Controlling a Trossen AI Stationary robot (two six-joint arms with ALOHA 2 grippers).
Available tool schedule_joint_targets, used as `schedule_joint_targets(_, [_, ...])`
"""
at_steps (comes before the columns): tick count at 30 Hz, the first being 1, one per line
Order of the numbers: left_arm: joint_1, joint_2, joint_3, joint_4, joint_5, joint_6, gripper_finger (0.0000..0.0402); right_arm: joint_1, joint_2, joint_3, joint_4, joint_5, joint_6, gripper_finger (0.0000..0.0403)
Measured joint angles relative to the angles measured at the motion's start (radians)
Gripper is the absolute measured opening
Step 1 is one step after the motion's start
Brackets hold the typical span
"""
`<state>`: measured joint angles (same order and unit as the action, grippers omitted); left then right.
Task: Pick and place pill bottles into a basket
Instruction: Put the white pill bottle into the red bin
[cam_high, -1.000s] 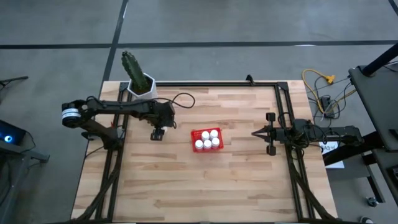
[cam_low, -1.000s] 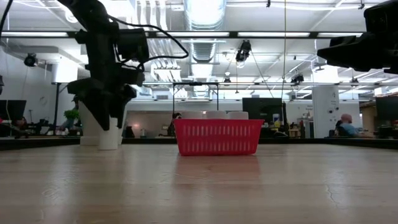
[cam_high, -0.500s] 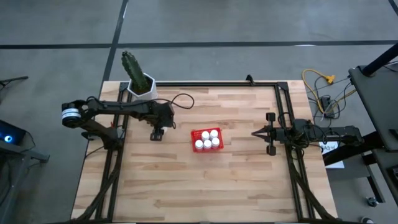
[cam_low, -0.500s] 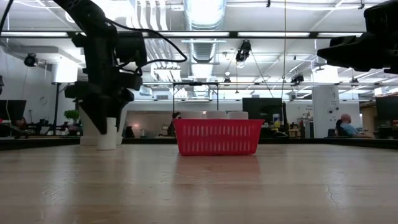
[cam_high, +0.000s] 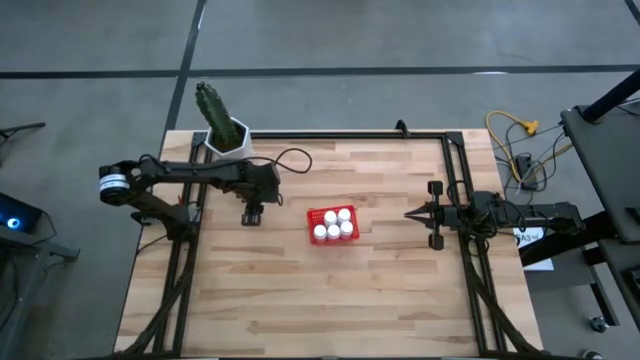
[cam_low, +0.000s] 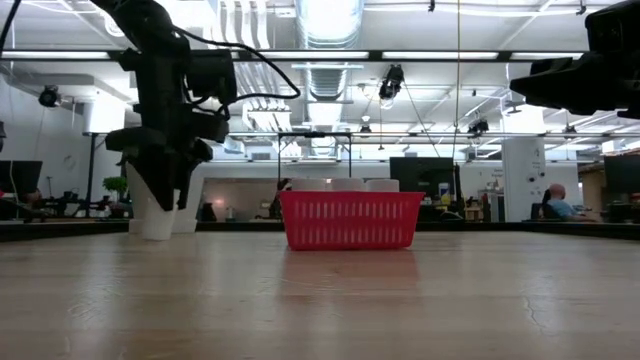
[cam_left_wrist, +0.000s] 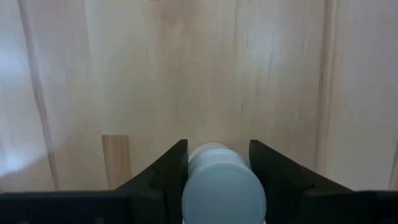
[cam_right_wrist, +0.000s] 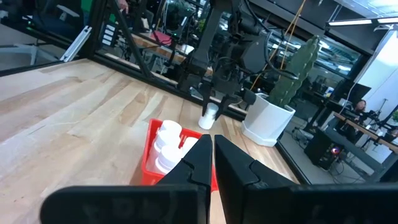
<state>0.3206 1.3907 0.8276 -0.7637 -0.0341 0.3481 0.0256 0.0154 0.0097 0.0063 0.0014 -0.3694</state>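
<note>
My left gripper (cam_high: 251, 214) points down left of the red basket (cam_high: 311, 216), shut on a small white pill bottle (cam_left_wrist: 222, 186). The bottle also shows in the low view (cam_low: 155, 222) and in the right wrist view (cam_right_wrist: 208, 119). The basket (cam_low: 350, 220) stands on the table mid-board with several white-capped bottles (cam_high: 333, 226) upright in it. My right gripper (cam_high: 408, 213) waits shut at the table's right side, pointing at the basket, and shows in its own wrist view (cam_right_wrist: 213, 140). My left gripper pinches the bottle's upper sides (cam_left_wrist: 194, 163) between its two fingers, one on each side of the cap. The fingers come from above, pointing down. The bottle leans below them; whether its bottom is clear of the table I cannot tell.
A white hexagonal pot with a cactus (cam_high: 228, 135) stands at the far left corner, behind my left arm; it also shows in the right wrist view (cam_right_wrist: 267, 121). Black frame rails (cam_high: 455, 200) run along the table's left, far and right sides. Bare wood lies toward the near edge.
My left gripper has barely moved, with the bottle leaning between its fingers.
</note>
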Motion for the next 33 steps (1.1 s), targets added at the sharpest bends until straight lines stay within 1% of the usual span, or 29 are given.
schedule_joint_targets(6, [-0.008, 0.0, 0.046, -0.019, 0.01, -0.01, 0.0132, 0.0, 0.0, 0.0, 0.0, 0.0, 0.001, 0.0009])
schedule_joint_targets(10, [-0.031, 0.0, 0.083, -0.001, 0.075, -0.027, 0.0132, 0.0, 0.0, 0.0, 0.0, 0.0, 0.0, 0.0008])
schedule_joint_targets(13, [-0.06, 0.0, 0.114, 0.005, 0.095, -0.043, 0.0132, 0.0, 0.0, 0.0, 0.0, 0.0, 0.0, 0.0009])
schedule_joint_targets(21, [-0.184, 0.002, 0.201, 0.032, 0.093, -0.107, 0.0132, 0.0, 0.0, 0.0, 0.0, 0.0, 0.002, 0.0008])
schedule_joint_targets(26, [-0.257, 0.004, 0.247, 0.055, 0.058, -0.11, 0.0132, 0.0, 0.0, 0.0, 0.0, 0.0, 0.001, 0.0009])
schedule_joint_targets(33, [-0.289, 0.004, 0.293, 0.068, 0.056, -0.129, 0.0132, 0.0, 0.0, 0.0, 0.0, 0.0, 0.001, 0.0009])
